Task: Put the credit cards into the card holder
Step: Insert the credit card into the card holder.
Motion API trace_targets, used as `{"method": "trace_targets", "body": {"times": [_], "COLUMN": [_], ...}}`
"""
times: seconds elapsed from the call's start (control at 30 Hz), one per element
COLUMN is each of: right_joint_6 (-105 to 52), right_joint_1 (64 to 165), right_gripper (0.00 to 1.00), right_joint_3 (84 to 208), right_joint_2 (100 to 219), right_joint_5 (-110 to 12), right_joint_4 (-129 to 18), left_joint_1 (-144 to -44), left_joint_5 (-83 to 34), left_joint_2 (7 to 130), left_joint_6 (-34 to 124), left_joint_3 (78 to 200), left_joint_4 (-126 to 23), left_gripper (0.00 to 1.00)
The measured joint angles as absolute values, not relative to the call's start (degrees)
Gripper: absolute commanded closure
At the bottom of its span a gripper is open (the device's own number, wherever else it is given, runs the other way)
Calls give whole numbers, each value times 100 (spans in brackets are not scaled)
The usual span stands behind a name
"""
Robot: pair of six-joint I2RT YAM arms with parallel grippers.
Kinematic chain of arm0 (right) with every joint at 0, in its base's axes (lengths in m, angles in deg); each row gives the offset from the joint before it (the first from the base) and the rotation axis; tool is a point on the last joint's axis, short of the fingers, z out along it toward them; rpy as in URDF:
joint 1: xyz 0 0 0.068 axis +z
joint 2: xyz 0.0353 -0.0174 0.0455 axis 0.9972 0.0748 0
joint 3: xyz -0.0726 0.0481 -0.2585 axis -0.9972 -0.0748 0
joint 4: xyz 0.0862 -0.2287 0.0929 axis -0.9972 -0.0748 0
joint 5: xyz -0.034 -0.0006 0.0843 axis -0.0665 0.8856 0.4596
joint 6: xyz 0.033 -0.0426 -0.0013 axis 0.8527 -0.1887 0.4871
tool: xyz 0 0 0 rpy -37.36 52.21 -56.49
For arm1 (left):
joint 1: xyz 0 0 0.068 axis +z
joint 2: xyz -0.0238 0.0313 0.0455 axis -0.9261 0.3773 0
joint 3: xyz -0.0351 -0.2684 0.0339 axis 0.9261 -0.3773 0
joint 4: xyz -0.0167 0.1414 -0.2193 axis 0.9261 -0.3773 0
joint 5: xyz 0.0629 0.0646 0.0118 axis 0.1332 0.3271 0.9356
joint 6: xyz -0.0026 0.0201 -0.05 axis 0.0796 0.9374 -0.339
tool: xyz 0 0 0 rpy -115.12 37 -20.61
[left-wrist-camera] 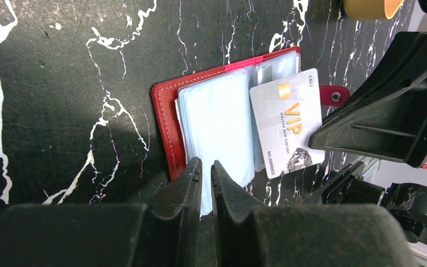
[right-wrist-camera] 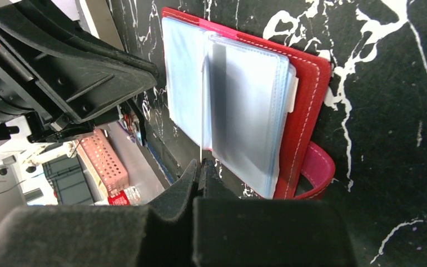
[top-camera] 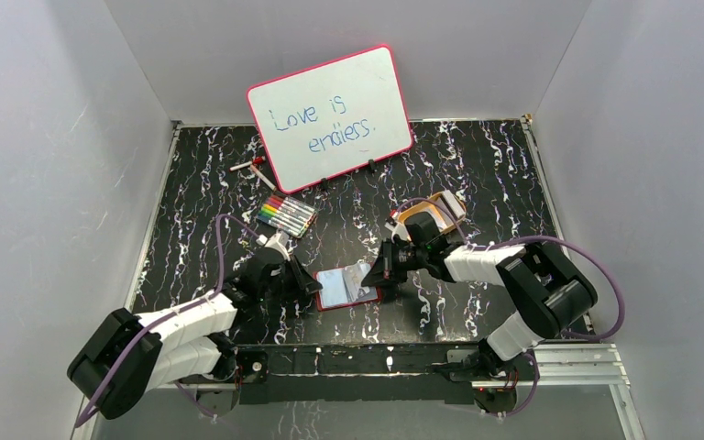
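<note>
The dark-red card holder [top-camera: 344,289] lies open on the black marbled table between my two grippers, clear sleeves up. My left gripper [top-camera: 304,282] is slightly open around the near edge of a clear sleeve [left-wrist-camera: 217,122]; the red cover [left-wrist-camera: 164,128] shows beside it. My right gripper [top-camera: 382,266] is shut on a pale credit card [left-wrist-camera: 284,119] printed with a gold VIP. The card lies slanted over the holder's right half, by the snap tab [left-wrist-camera: 333,95]. In the right wrist view the card [right-wrist-camera: 202,100] stands edge-on over the sleeves [right-wrist-camera: 250,105], pinched at my gripper [right-wrist-camera: 200,167].
An orange oval tray [top-camera: 419,217] stands behind the right gripper. A set of colour markers [top-camera: 286,215] lies at back left, loose pens [top-camera: 252,167] beyond it. A red-framed whiteboard [top-camera: 330,115] stands near the back of the table. Grey walls enclose the table.
</note>
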State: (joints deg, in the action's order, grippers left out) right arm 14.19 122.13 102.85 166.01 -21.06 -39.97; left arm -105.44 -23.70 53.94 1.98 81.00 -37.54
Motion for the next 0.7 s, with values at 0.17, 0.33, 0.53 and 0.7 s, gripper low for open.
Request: {"method": "trace_targets", "body": {"times": [0.17, 0.33, 0.53, 0.7], "right_joint_6": [1480, 1504, 1568, 1762], "right_joint_1": [12259, 12314, 12357, 12397], "right_gripper": [100, 100, 100, 100], "right_joint_3": [10294, 10298, 10307, 10307], "right_joint_2": [16798, 16914, 17049, 17117], "right_joint_5": [-2145, -2148, -2145, -2163], "right_joint_4": [-3903, -3745, -3577, -3369], "left_joint_1": [-10544, -10544, -10544, -10544], "left_joint_5": [-2365, -2348, -2350, -2355], "left_joint_2": [5488, 5490, 5523, 5565], "left_joint_6": [207, 229, 229, 229], "left_joint_3": [8096, 8050, 7973, 7930], "left_joint_4": [-3631, -3587, -3557, -3533], "left_gripper": [90, 90, 91, 91]}}
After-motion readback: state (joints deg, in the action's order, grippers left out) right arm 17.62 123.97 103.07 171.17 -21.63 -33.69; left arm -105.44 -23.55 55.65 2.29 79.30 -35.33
